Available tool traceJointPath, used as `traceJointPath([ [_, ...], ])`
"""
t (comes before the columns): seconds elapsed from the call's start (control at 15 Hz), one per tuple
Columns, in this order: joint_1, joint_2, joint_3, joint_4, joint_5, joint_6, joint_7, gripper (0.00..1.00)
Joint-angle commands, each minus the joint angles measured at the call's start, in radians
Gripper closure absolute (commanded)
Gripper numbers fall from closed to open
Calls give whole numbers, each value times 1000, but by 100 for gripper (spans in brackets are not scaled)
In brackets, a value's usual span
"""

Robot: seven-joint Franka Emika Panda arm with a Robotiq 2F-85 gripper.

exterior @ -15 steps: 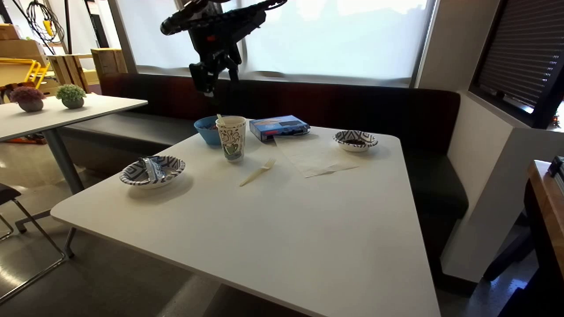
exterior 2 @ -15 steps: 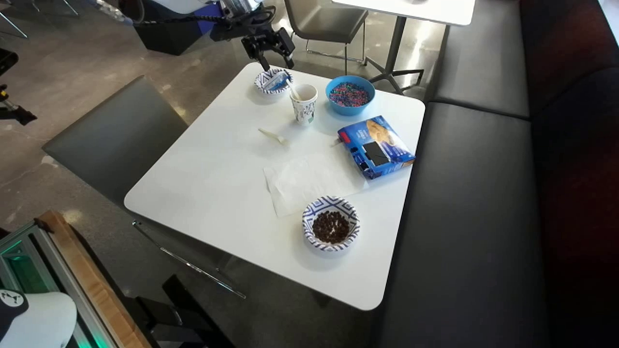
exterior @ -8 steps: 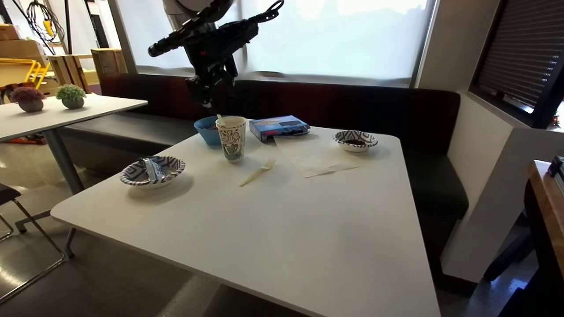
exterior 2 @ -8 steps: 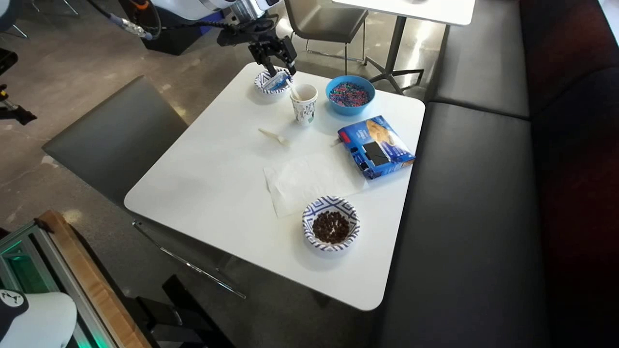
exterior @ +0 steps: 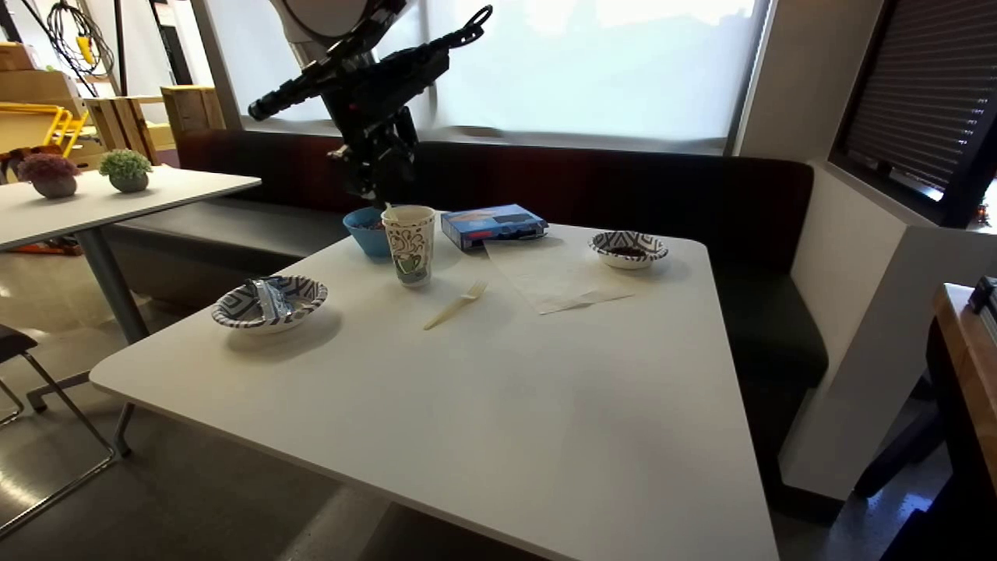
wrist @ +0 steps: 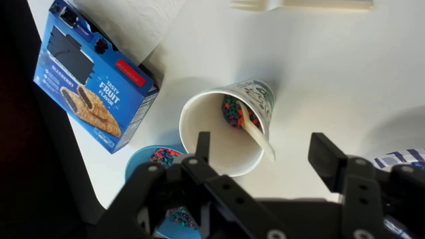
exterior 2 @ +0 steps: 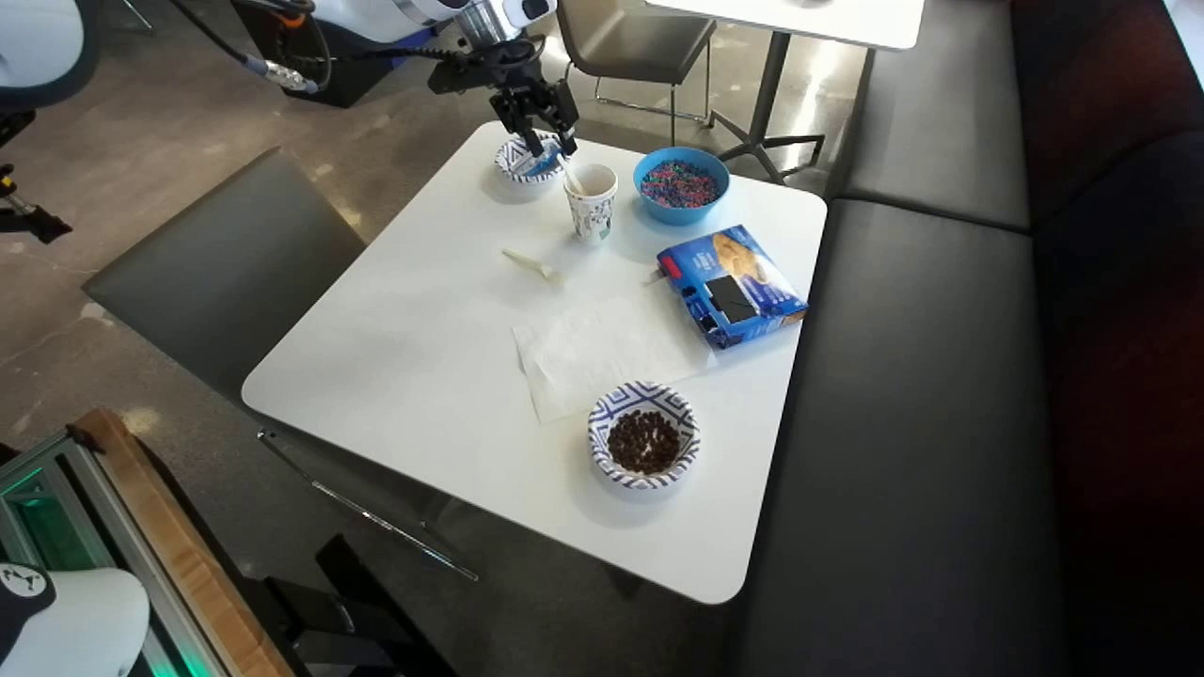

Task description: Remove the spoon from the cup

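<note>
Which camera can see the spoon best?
The wrist view. It looks down into the cup, so you can see the spoon from its sticking-out end down to the colourful bits inside. Both exterior views show just its upper part, quite small; the cup hides the rest.

"BLUEBERRY", "TASTY FRUIT FLAVOR" on blue box (wrist: 95, 81)

Black tool (wrist: 260, 149), tip-down at the end of the white arm (exterior 2: 376, 17), fingers (wrist: 327, 162) wide apart.
</note>
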Motion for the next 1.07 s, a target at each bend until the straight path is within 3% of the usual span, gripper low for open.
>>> traceJointPath([
  [0.0,9,71,-18,100,34,-41,-11,18],
  [0.07,8,80,-17,112,39,-48,-15,14],
  [0.33,7,112,-22,154,46,-50,-20,29],
  [0.67,5,140,-28,192,51,-48,-24,34],
  [1.0,8,156,-34,216,52,-61,-30,50],
])
